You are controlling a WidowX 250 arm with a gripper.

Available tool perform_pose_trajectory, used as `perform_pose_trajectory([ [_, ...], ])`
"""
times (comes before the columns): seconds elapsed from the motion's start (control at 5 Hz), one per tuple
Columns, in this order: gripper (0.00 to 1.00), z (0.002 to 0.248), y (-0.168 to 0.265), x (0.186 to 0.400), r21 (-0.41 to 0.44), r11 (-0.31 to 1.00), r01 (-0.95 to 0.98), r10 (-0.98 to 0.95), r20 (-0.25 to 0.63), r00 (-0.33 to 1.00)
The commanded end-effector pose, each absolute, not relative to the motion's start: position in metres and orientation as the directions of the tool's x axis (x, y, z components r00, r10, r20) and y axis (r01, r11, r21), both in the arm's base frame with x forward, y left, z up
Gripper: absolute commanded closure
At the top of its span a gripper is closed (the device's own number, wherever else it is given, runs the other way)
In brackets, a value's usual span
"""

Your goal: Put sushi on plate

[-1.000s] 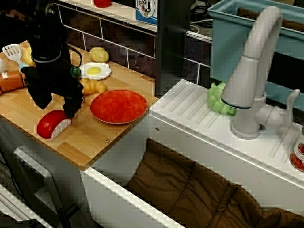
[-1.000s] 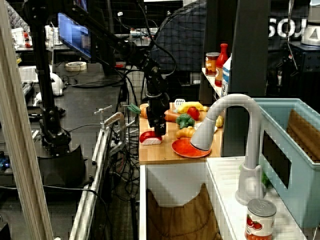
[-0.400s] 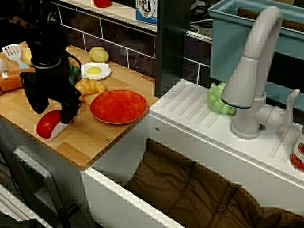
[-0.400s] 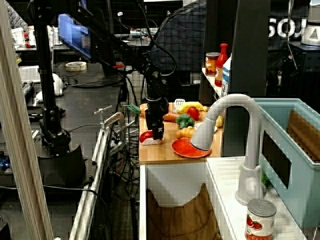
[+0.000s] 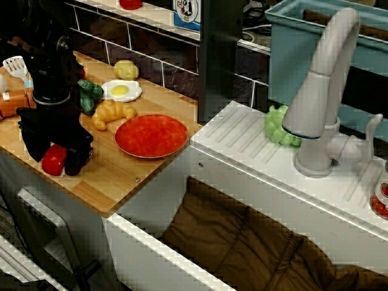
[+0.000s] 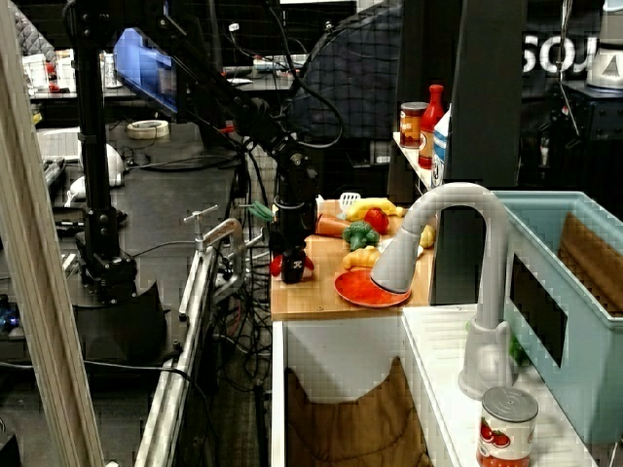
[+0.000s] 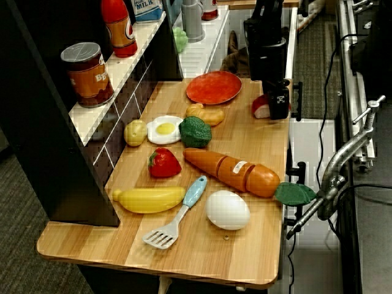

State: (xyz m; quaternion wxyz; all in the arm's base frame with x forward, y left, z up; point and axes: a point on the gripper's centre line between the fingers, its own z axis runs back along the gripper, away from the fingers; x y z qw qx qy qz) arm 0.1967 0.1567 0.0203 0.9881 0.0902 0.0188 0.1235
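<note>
I see end effector down on wooden surface, fingers straddling sushi; whether pads actually pinch it, I cannot tell. Sushi sits at near left edge of surface, mostly hidden by fingers; red top shows. Plate lies to right, apart from sushi, nothing on it. Croissant lies just beyond plate's far left rim. My read: grasp stage, early. Left: lift, carry right, release over plate.
</note>
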Motion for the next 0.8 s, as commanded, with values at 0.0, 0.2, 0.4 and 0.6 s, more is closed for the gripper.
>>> perform_pose_trajectory([
  [0.0, 1.00, 0.019, 0.161, 0.196, 0.184, 0.952, -0.243, 0.247, 0.002, 0.969],
  [0.2, 1.00, 0.024, 0.158, 0.203, 0.168, 0.954, -0.249, 0.254, -0.007, 0.967],
  [0.4, 1.00, 0.040, 0.138, 0.217, 0.123, 0.969, -0.214, 0.220, -0.041, 0.975],
  [0.6, 1.00, 0.068, 0.112, 0.227, 0.056, 0.983, -0.173, 0.175, -0.035, 0.984],
])
